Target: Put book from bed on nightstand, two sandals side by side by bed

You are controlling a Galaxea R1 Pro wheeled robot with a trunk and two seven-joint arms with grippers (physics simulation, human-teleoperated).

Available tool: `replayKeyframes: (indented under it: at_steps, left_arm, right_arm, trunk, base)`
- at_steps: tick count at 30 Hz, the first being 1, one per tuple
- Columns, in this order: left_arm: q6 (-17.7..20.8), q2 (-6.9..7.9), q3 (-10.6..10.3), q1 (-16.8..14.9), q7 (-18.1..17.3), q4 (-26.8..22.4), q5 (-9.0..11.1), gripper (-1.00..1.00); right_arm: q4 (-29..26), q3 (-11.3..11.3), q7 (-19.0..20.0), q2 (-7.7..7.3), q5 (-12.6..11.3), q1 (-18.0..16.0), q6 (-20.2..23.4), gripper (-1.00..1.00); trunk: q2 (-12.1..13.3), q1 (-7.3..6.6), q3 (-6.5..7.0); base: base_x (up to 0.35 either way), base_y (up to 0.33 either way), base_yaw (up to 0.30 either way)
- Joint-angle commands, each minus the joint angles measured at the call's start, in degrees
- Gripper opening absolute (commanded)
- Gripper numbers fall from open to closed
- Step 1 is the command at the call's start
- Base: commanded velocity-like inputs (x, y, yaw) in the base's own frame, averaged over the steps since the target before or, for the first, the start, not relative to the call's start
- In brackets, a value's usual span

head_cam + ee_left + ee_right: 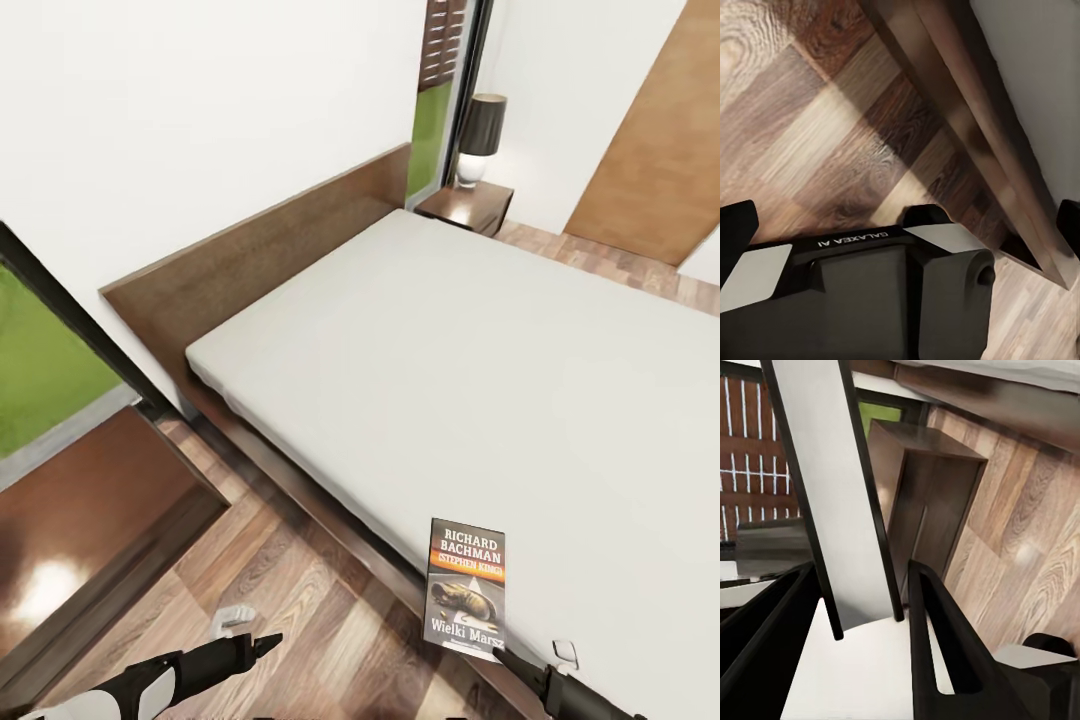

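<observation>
Right now: book [466, 589] upright at the bed's [480, 370] near edge, overhanging the dark frame, cover with "Richard Bachman" facing the head camera. Right gripper [866, 607] clamped on the book's lower edge, thin white pages wedged between both fingers [945, 660]. Left gripper [262, 644] low over the wood-plank floor [300, 580], beside the bed frame, apart from everything; whether spread or closed, cannot tell. Nightstand [466, 207] at the bed's far headboard corner, carrying a lamp [480, 137].
</observation>
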Motion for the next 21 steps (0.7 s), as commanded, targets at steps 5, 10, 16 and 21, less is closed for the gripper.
replayKeyframes:
  at_steps: [5,10,16,21]
  left_arm:
    - [0.2,0.02,-0.5,0.0,-0.2,0.0,0.5,1.0]
    - [0.2,0.03,-0.5,0.0,-0.2,0.0,0.5,1.0]
    - [0.2,0.02,-0.5,0.0,-0.2,0.0,0.5,1.0]
    - [0.2,-0.01,-0.5,0.0,-0.2,0.0,0.5,1.0]
  right_arm:
    - [0.0,-0.1,0.2,-0.01,-0.1,0.0,0.5,-1.0]
    - [0.9,-0.2,-0.1,-0.04,-0.1,0.0,0.5,-1.0]
    - [2.7,-0.7,-0.2,0.0,-0.1,0.0,0.5,-1.0]
    - [2.8,-0.8,0.2,-0.02,-0.1,0.0,1.0,-1.0]
  trunk:
    - [0.0,0.01,-0.07]
    - [0.0,0.01,-0.01]
    - [0.0,0.01,0.45]
    - [0.0,0.01,0.88]
  base:
    - [0.0,0.0,0.196]
    - [0.0,0.0,0.033]
    - [0.0,0.0,0.026]
    - [0.0,0.0,0.068]
